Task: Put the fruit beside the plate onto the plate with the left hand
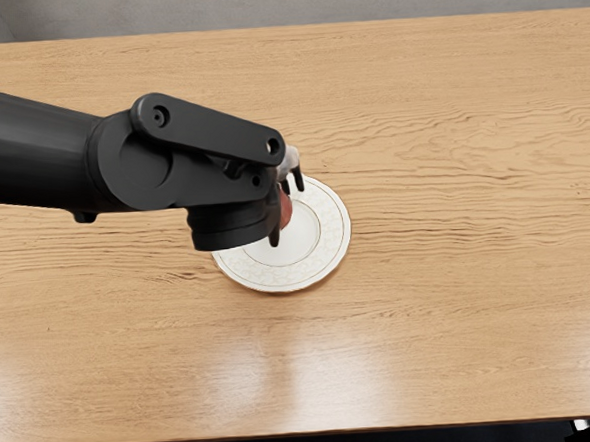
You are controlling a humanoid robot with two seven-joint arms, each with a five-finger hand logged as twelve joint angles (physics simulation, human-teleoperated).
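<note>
- Left arm: enters from the picture's left edge as a thick black link and ends above the left part of the plate.
- Left hand point(242, 212): positioned over the left portion of the plate point(324, 241), palm side turned down and away from the camera. The wrist housing hides most of the palm.
- Fingers point(274, 234): curled downward. Dark fingertips show on the near side and on the far side of the fruit, closed around it.
- Fruit point(286, 211): only a narrow reddish sliver shows between the fingers, at the hand's right edge. It lies within the plate's outline, over the left part of the inner well.
- Contact between fruit and plate: cannot be determined, as the hand covers the underside of the fruit.
- Plate: round, white, with a faintly patterned rim, lying flat near the middle of the table point(449, 121). Its right half is uncovered.
- Table: light wood-grain top that fills most of the view.
</note>
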